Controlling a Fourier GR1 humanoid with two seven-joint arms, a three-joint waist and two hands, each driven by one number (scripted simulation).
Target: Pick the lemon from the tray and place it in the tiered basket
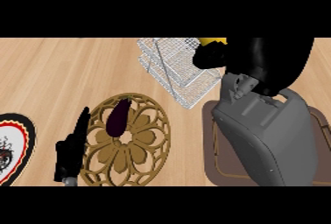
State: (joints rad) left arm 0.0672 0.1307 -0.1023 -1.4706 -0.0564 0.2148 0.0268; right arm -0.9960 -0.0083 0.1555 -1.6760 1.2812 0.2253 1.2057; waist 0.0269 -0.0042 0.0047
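The lemon [213, 41] shows only as a small patch of bright yellow at the top edge of the scene, with a smooth surface; most of it is hidden by the black right hand [216, 54], whose fingers are curled around it from below. Its full shape cannot be seen. The lemon, held in this hand, is above the far right part of the tiered basket [174, 72], a pale wire-mesh basket with stacked levels that stands on the wooden counter [58, 74]; if it touches the mesh or not, I cannot tell. The grey right forearm [268, 135] is very large in the view and covers much of the brown tray [210, 144], which lies at the right side, near the basket. The left hand [71, 151] is at the lower left, with straight fingers pointing up, holding nothing, just beside a round golden trivet [152, 144] with a flower pattern. On this trivet lies a dark purple eggplant [118, 118]. At the left edge a plate [24, 135] with a black and red rim is partly visible.
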